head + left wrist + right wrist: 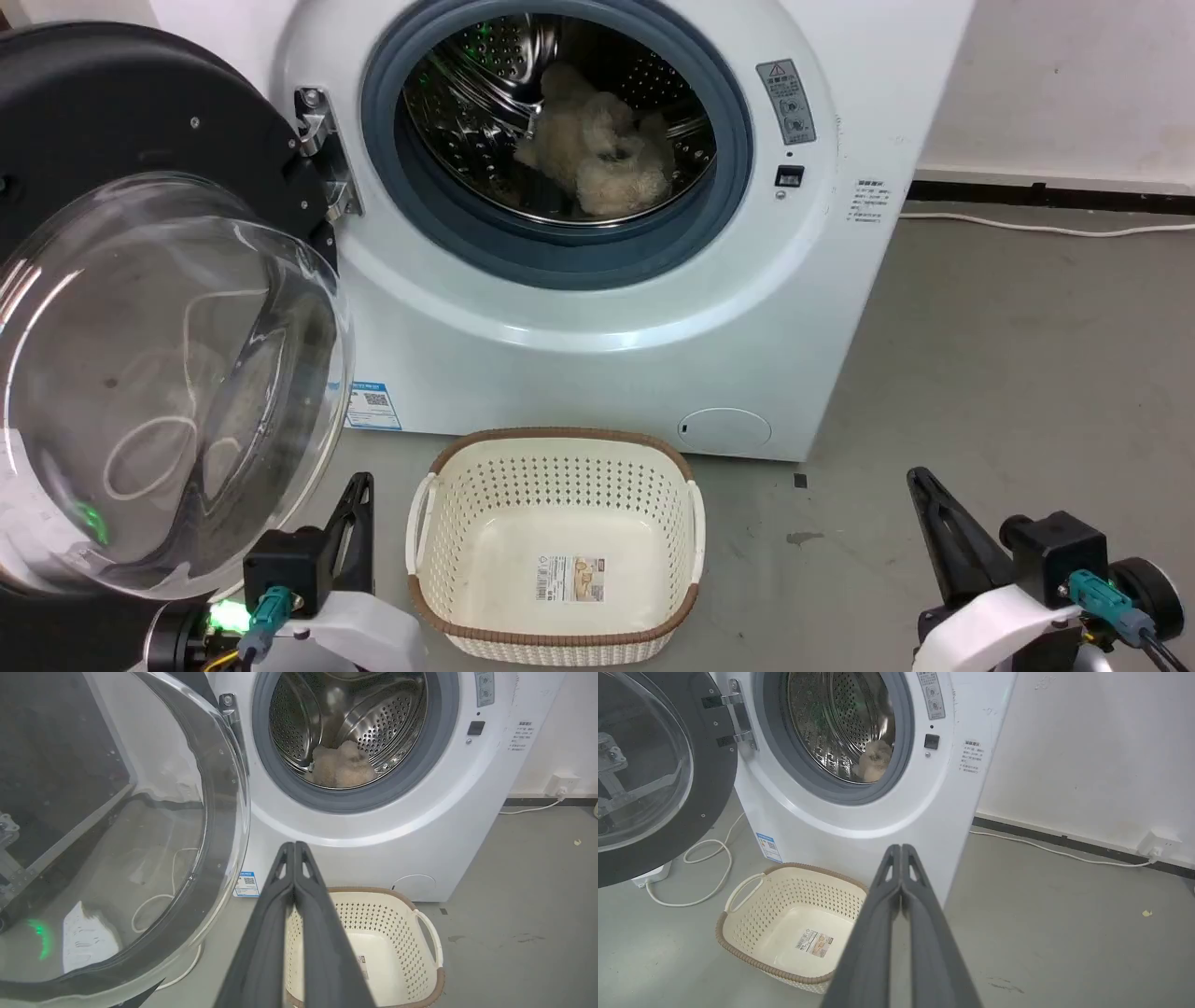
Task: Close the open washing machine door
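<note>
The washing machine door [168,373] stands swung wide open on its left hinge [322,149], black rim behind and clear glass bowl bulging toward me. It also shows in the left wrist view [117,835] and the right wrist view [644,765]. The white washer [597,317] has its steel drum [485,84] exposed. My left gripper [359,485] is shut and empty, low at the left, just right of the door's lower edge; its tips [294,845] point at the washer front. My right gripper [920,478] is shut and empty at the lower right, away from the door [901,848].
A beige fluffy item [602,149] lies inside the drum. A cream laundry basket [560,435] sits empty on the floor before the washer, between my arms. A white cable [710,858] loops on the floor under the door. Another cable [1027,227] runs along the right wall.
</note>
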Motion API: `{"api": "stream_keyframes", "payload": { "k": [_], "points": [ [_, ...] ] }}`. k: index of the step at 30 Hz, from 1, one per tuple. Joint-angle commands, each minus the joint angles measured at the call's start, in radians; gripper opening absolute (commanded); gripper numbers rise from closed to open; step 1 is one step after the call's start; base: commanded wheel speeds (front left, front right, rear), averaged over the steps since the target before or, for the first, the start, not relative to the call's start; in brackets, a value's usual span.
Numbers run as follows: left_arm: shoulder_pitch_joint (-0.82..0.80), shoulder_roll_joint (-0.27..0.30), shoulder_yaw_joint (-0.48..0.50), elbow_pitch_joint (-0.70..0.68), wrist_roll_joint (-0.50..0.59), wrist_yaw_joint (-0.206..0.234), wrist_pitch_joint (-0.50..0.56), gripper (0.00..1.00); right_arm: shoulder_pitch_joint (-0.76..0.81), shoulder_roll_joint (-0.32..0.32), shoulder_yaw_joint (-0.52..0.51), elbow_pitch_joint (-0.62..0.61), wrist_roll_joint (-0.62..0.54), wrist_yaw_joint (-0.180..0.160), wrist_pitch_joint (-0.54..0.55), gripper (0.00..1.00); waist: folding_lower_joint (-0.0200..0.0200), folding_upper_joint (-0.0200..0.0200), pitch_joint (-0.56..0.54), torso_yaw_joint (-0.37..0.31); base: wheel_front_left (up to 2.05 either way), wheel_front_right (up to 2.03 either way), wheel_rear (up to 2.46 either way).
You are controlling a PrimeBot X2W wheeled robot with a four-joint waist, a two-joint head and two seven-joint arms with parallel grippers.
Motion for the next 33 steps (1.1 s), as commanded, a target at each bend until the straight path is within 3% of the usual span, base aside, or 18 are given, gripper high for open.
{"api": "stream_keyframes", "payload": {
  "k": [1,24,25,33],
  "points": [
    [-0.015,0.0,0.001,-0.004,0.003,0.003,0.0,0.0,-0.012,0.005,0.0,-0.005,-0.006,0.001,0.001,0.0,0.0,0.0,0.0,0.0,0.0,0.0,0.0],
    [-0.015,0.0,0.001,-0.004,0.003,0.003,0.0,0.0,-0.012,0.005,0.0,-0.005,-0.006,0.001,0.001,0.0,0.0,0.0,0.0,0.0,0.0,0.0,0.0],
    [0.0,0.0,0.0,0.0,0.0,0.0,0.0,1.0,0.0,0.0,0.0,0.0,0.0,0.0,0.0,1.0,0.0,0.0,0.0,0.0,0.0,0.0,0.0],
    [-0.001,0.003,-0.007,0.001,0.001,-0.003,-0.016,1.0,0.006,0.0,-0.008,0.005,0.021,0.0,-0.016,1.0,0.0,0.0,-0.001,0.005,0.0,0.0,0.0]
  ]
}}
